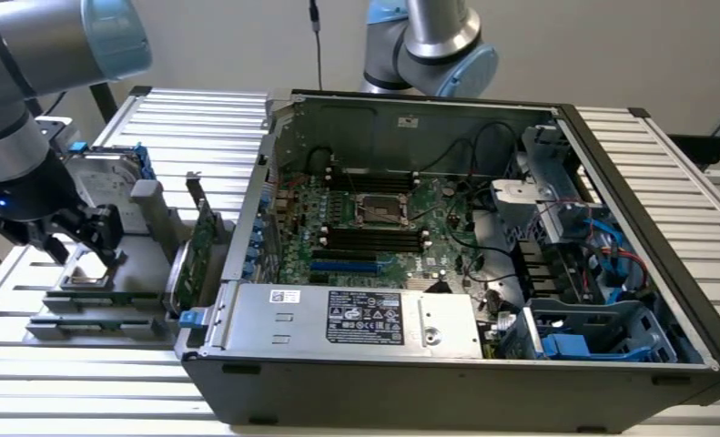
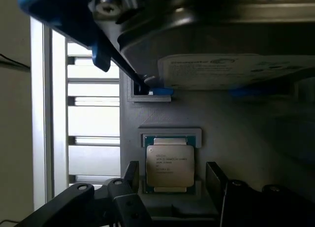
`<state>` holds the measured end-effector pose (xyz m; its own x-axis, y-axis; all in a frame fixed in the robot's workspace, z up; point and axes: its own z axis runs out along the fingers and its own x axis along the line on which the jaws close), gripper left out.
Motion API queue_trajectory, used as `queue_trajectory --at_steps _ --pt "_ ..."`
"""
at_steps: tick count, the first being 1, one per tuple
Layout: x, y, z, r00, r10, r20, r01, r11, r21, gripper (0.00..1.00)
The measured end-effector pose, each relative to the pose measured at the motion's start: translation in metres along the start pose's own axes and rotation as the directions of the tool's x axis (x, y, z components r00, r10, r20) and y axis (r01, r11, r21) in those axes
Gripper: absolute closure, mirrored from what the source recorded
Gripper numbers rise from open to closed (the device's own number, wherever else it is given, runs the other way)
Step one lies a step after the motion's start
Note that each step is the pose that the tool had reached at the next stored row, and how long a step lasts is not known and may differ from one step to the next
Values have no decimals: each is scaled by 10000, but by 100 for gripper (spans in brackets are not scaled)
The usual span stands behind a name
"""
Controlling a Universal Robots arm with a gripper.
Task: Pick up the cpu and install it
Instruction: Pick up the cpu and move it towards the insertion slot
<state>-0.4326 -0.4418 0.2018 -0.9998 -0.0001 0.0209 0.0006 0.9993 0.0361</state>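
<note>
The gripper [image 1: 80, 246] hung with its fingers spread wide, one on each side of the cpu [image 2: 170, 165]. The chip lay flat in a shallow pocket of the grey holder [image 2: 236, 138] right beneath the gripper, seated square, seemingly to suit a clean pinch. A hard drive [image 2: 236, 72] rested just beyond the gripper. The holder sat on a slatted metal table [image 1: 80, 391], and the open computer case [image 1: 457, 391] stood well off to the gripper's side, before a plain pale wall [image 1: 603, 45].

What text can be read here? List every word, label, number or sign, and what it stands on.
Nothing can be read outright.
cpu: several printed lines on its metal top, too small to read.
pale label on the hard drive: a line of print, blurred.
black label on the power supply: white marks, too small to read.
white sticker beside it: unreadable.
</note>
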Motion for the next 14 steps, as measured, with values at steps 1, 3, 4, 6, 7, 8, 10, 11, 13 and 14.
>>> queue_trajectory --at_steps 1,3,4,6,7,8,10,11,13,14 --pt "0 -1 13 10000 0 -2 0 10000 0 35" --pt "0 -2 37 10000 0 -4 0 10000 1 35" --pt "-1 -3 50 10000 0 -5 0 10000 2 35" --pt "-1 -4 69 10000 -1 -8 1 10000 1 35" --pt "-1 -4 80 10000 -1 -11 1 10000 1 35" --pt "-2 -4 91 10000 -1 -12 1 10000 1 35" --pt "-2 -5 112 10000 -2 -14 2 10000 1 35" --pt "-2 -5 123 10000 -2 -14 2 10000 1 35" --pt "-2 -6 138 10000 -2 -16 2 10000 2 35" --pt "-3 -6 145 10000 -2 -18 2 10000 2 35"
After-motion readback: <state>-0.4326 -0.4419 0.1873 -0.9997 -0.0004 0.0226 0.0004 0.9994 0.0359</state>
